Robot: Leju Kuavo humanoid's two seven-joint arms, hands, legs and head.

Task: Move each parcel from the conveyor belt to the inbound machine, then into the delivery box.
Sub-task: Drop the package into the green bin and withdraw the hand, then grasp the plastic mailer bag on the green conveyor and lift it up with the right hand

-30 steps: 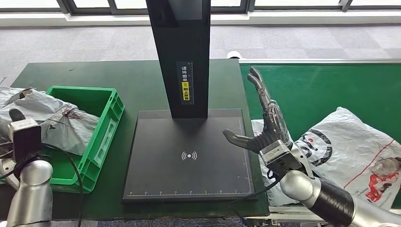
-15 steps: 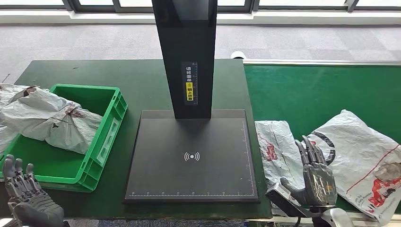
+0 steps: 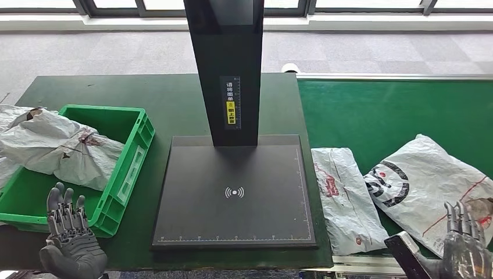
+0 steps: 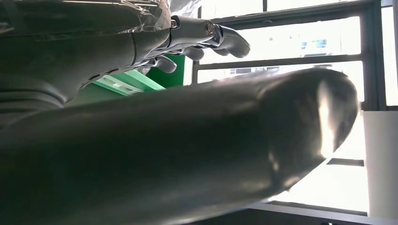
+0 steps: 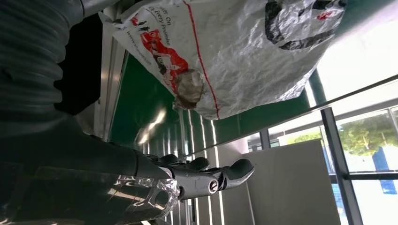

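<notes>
Two grey plastic parcels lie on the green conveyor belt (image 3: 383, 110): a narrow one (image 3: 343, 195) at its left edge and a larger one with red and black print (image 3: 427, 186) beside it; the larger one (image 5: 234, 51) also fills the right wrist view. The black inbound machine (image 3: 235, 192) stands in the middle with its dark pillar (image 3: 229, 70). The green delivery box (image 3: 125, 148) at the left holds crumpled grey parcels (image 3: 55, 148). My left hand (image 3: 70, 241) is low at the bottom left, fingers spread, holding nothing. My right hand (image 3: 465, 247) is at the bottom right corner, fingers apart and empty.
The machine and box stand on a dark green table (image 3: 157, 99). Grey floor (image 3: 116, 49) and a window wall lie beyond. Another grey bag (image 3: 9, 116) hangs over the table's left edge next to the box.
My right hand has dropped from above the narrow parcel down to the bottom right corner. My left hand turned from its wrist raised to fingers spread low beside the box.
</notes>
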